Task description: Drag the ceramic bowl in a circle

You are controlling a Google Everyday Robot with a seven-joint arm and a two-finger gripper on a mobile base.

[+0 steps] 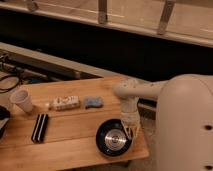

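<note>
The ceramic bowl (pixel 113 138) is a wide, shallow, glossy black bowl with pale rings at its centre. It sits on the wooden table (pixel 70 145) near the front right corner. My gripper (pixel 131 131) hangs down from the white arm (pixel 145 91) and reaches the bowl's right rim. Its fingertips are at or just inside that rim.
A small white paper cup (pixel 21 100) stands at the table's left. A white packet (pixel 66 102) and a blue sponge (pixel 93 102) lie mid-table. A black striped flat object (pixel 40 127) lies front left. Cables (pixel 10 80) lie far left. My white body (pixel 187 130) fills the right.
</note>
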